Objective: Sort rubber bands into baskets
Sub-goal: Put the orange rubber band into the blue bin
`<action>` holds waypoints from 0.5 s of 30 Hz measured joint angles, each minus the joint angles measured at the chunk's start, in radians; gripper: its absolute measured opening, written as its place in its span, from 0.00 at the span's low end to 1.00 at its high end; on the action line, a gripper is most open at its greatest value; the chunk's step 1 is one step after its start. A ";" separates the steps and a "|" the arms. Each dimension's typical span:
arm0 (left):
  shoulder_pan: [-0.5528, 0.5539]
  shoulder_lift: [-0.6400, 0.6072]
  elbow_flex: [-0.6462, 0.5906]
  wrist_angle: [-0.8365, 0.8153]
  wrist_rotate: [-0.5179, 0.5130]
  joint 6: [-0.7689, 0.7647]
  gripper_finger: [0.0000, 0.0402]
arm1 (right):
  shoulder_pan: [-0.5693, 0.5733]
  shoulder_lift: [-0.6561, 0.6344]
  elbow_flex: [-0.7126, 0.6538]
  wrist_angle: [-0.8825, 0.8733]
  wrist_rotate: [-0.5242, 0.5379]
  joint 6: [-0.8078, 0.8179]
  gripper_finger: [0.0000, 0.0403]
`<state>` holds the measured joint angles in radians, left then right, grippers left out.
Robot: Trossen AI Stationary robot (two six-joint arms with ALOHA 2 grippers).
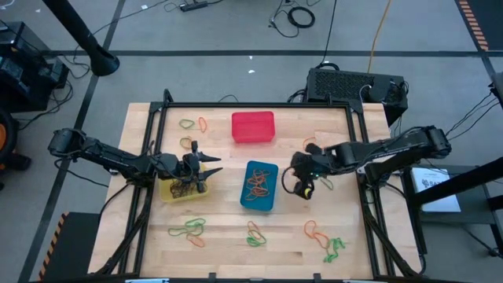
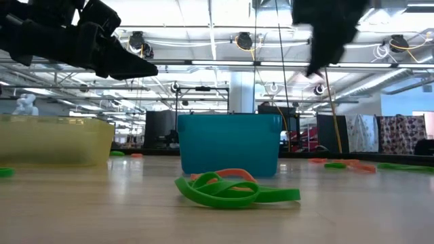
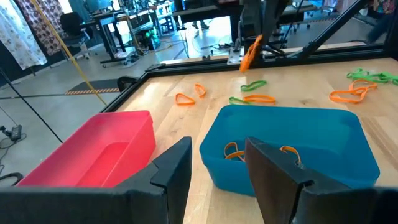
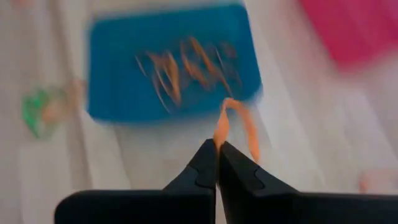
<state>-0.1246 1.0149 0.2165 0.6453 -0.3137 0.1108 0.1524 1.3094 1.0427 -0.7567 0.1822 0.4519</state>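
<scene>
Orange elastic, a thin rubber loop (image 4: 233, 127), hangs pinched between the pressed-together fingers of the right gripper (image 1: 302, 182); in the right wrist view we see the dark fingertips closed on the loop's end. In the high view this gripper sits at 3 o'clock of the shallow rectangular blue plastic basket (image 1: 259, 186), just beside its edge and above the light wooden desk (image 1: 228, 244). We note several orange bands (image 1: 257, 185) already lying inside the blue basket.

The left gripper (image 1: 206, 167) is at 9 o'clock of the blue basket, over the shallow yellow plastic basket (image 1: 174, 192), which holds dark bands (image 1: 185, 189). In the left wrist view its fingers (image 3: 273, 171) are spread apart, with nothing between them.

The shallow red plastic basket (image 1: 253, 127) lies at 12 o'clock of the blue basket, apart from it. Loose green and orange bands (image 1: 189, 229) lie on the desk toward 7 o'clock, more toward 5 o'clock (image 1: 330, 245), and a few at 10 o'clock (image 1: 192, 124). In the low view a green-and-orange tangle (image 2: 234, 190) lies before the blue basket.
</scene>
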 joint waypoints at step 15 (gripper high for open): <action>0.000 0.000 0.000 -0.003 0.000 0.000 0.39 | 0.000 0.251 -0.004 0.578 -0.053 -0.338 0.03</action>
<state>-0.1246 1.0149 0.2165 0.6426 -0.3138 0.1104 0.1524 1.5608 1.0386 -0.1787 0.1291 0.1141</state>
